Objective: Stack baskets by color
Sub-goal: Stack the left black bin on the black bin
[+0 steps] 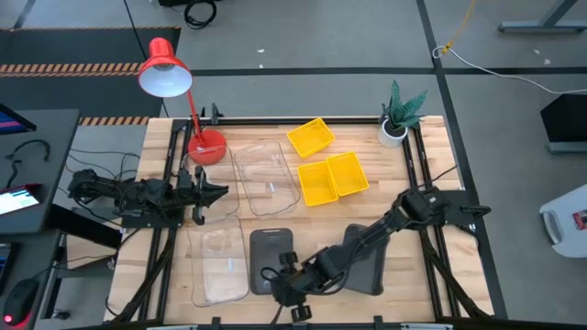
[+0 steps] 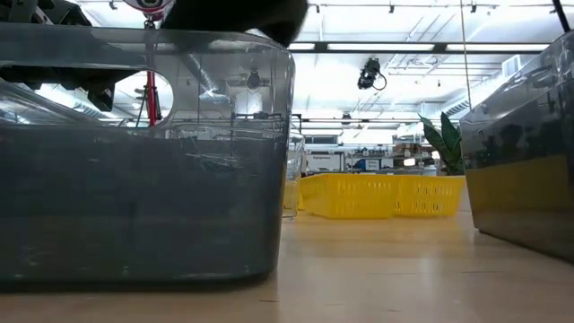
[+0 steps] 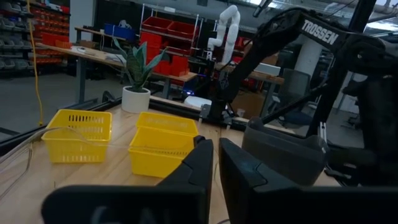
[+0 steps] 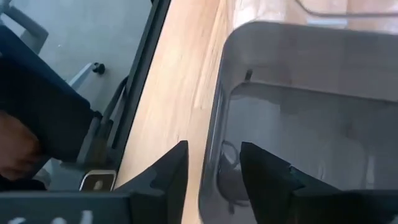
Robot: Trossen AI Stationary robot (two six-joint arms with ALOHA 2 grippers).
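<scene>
Two dark grey baskets lie near the table's front edge, one (image 1: 272,252) at centre and one (image 1: 365,266) to its right. A clear basket (image 1: 220,266) lies left of them and another (image 1: 266,170) lies farther back. Three yellow baskets (image 1: 332,179) sit at back right. My right gripper (image 1: 286,284) is open over the centre grey basket's near wall (image 4: 214,134), one finger outside it and one inside; I see no touch. My left gripper (image 1: 218,191) waits at the table's left, shut (image 3: 216,168) and holding nothing.
A red desk lamp (image 1: 165,69) stands at back left, its base (image 1: 206,147) on the table. A potted plant (image 1: 396,115) sits at the back right corner. Black rails (image 4: 140,81) run along the table's edges. Bare wood shows between the yellow and grey baskets.
</scene>
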